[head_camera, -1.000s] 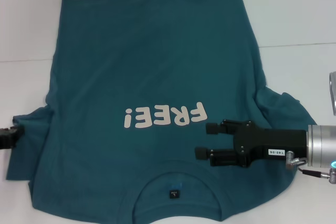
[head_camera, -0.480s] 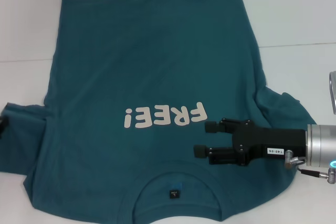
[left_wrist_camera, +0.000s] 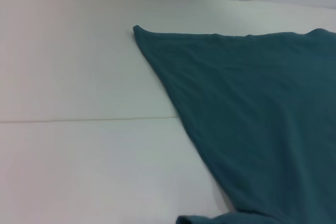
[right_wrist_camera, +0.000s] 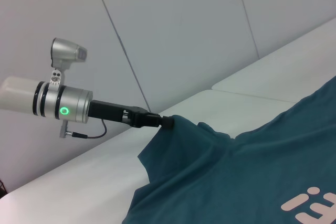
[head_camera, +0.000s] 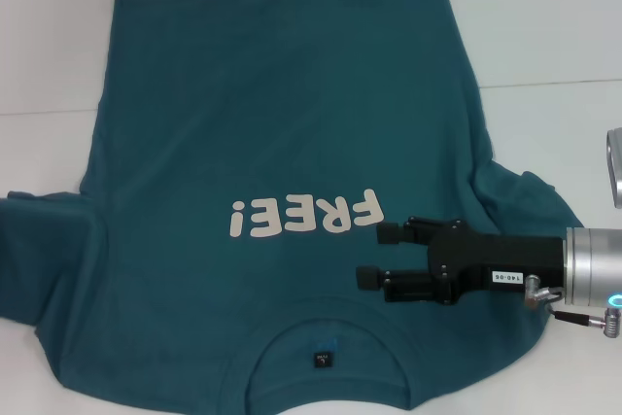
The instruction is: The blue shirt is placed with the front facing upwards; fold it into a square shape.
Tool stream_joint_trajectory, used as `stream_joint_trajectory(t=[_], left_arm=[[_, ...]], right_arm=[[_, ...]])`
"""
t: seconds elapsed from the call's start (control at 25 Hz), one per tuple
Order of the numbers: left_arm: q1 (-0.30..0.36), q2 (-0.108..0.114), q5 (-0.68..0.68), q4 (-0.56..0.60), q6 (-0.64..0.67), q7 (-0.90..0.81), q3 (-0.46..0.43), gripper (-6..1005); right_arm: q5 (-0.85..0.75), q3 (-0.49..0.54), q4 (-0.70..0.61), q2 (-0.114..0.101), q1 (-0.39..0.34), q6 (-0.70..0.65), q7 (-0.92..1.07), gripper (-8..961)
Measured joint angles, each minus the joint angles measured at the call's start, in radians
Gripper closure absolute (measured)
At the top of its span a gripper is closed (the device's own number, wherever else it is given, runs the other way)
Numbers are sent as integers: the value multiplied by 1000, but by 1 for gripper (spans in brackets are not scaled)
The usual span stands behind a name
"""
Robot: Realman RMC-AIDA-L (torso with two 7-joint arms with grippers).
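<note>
Head view: shirt [head_camera: 272,143] lies flat on the white table [head_camera: 554,36], print side up, "FREE!" print [head_camera: 303,216] readable from the far side, collar [head_camera: 326,337] w/ small dark label [head_camera: 320,360] at the near edge. Left sleeve [head_camera: 44,250] is held up off the table at the left edge; right sleeve [head_camera: 525,211] is bunched and wrinkled. R gripper [head_camera: 374,256] reaches in from the right over the shirt's chest, just below the end of the print, betw. print and collar; its two black fingers [head_camera: 389,234] are spread apart w/ nothing betw. them. Cannot tell if they touch the cloth. L gripper isn't seen in this view. Left wrist view: only table and one straight edge of the shirt [left_wrist_camera: 252,114] running to a corner; no fingers seen. Right wrist view: L gripper [right_wrist_camera: 165,121] shows farther off, silver wrist w/ green light, black fingers pressed together on the sleeve edge [right_wrist_camera: 178,124], lifting it off the table so the cloth tents up; part of the print [right_wrist_camera: 310,205] shows low at the side.
</note>
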Motion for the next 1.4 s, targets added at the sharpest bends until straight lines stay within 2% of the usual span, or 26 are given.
stream_joint_trajectory(t=[0.44, 0.56, 1.12, 1.4], left_arm=[[-1, -1, -3, 46, 8, -8, -2, 999], [-1, -7, -4, 65, 18, -24, 4, 999], [-10, -19, -8, 83, 177, -126, 7, 999], [-25, -35, -39, 77, 273, -159, 8, 999]], right_arm=[[0, 0, 8, 2, 1, 0, 1, 56], [0, 0, 12, 2, 1, 0, 1, 58], [0, 0, 12, 2, 2, 0, 1, 64], [0, 0, 12, 1, 2, 2, 1, 67]])
